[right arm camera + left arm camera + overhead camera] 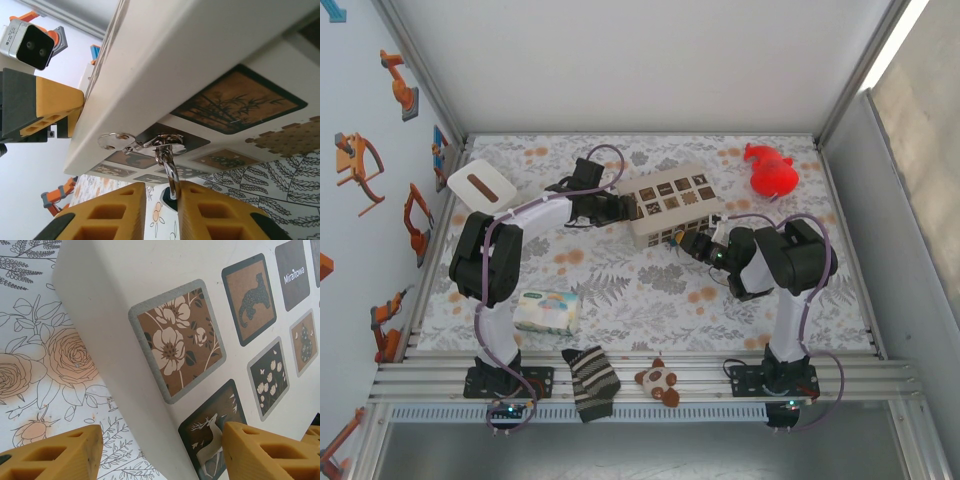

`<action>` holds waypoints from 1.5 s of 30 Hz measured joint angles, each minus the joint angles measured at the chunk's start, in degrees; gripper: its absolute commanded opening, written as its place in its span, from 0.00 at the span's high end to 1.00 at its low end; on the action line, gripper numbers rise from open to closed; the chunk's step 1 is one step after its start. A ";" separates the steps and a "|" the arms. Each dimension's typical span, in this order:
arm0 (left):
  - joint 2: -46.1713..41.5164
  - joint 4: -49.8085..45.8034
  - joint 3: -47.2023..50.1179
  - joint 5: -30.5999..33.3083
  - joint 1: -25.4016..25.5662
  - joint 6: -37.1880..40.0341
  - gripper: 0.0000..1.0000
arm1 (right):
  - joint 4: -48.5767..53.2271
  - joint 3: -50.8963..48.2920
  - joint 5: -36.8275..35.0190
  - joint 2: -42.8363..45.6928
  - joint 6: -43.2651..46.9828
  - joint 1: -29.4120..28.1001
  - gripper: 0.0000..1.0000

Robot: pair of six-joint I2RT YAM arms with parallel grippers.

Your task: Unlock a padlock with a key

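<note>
Metal part at the hasp between the closing fingers of my right gripper [161,205]; left gripper [160,455] spread astride the box [115,285]. Twist slowly, keep shaft straight.

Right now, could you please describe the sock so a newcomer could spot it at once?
Find the metal rail along the near edge, between the left arm's base and the right arm's base. The sock lies there, left of a brown plush toy; its dark and pale stripes set it apart.
</note>
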State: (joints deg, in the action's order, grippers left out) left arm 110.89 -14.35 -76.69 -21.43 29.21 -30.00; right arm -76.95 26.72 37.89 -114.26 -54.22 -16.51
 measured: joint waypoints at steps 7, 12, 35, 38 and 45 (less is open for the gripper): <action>-0.11 -0.04 0.04 0.28 0.02 0.02 0.37 | 0.20 0.00 -0.46 0.00 -0.02 0.09 0.85; -0.22 0.04 0.24 0.44 0.11 0.02 0.37 | 0.20 0.00 -1.51 0.00 -0.07 0.09 0.87; -1.53 1.11 2.23 1.01 0.11 0.00 0.37 | 0.20 -1.57 -4.83 2.69 -1.42 1.49 1.00; -1.70 1.27 2.47 1.03 0.11 0.00 0.37 | 0.26 -2.16 -5.62 3.67 -1.55 2.16 1.00; -3.04 1.88 4.09 0.98 0.04 -0.39 0.35 | 0.44 -5.27 -6.25 6.01 -1.53 4.55 1.00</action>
State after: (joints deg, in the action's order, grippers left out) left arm 107.85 -12.47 -72.60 -20.45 29.26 -30.39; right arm -76.51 21.45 31.64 -108.25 -55.75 -11.97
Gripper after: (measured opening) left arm 0.644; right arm 0.048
